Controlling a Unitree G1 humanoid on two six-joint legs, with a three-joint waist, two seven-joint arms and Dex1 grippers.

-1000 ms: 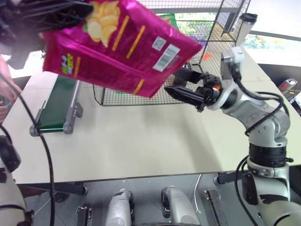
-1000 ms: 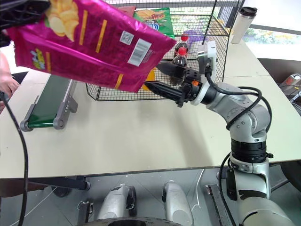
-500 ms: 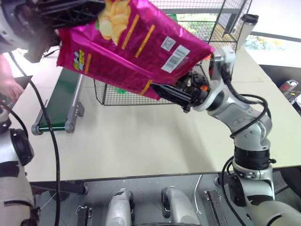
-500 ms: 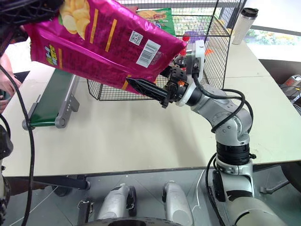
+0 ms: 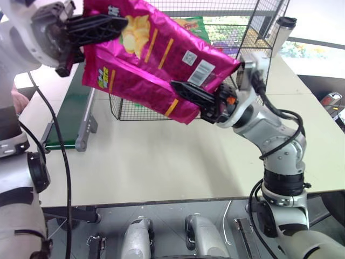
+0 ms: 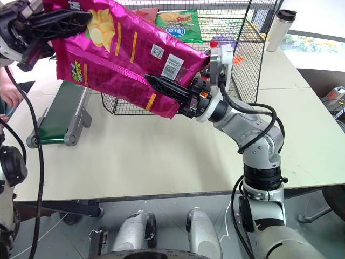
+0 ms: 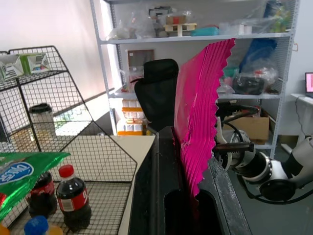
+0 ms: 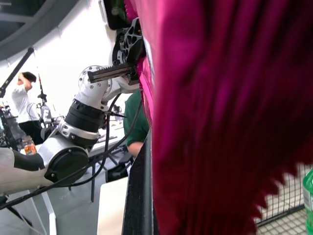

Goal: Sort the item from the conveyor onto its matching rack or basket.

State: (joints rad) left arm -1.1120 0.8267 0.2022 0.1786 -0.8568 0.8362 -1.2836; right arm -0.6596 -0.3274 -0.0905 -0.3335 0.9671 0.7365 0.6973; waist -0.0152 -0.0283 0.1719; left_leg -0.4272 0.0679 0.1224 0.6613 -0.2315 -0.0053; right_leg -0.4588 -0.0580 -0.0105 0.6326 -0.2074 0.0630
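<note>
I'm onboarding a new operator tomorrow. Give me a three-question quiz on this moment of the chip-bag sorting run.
1. True or false: the magenta-pink chip bag lies on the conveyor.
2. Which end effector grips the bag's lower edge? A) left end effector B) right end effector
3. Fill in: inside the black wire-mesh cage, a green chip bag lies on the upper ____.

Key:
1. False; it is held up in the air between both end effectors.
2. B; the left one clamps the top edge.
3. Shelf.
</note>
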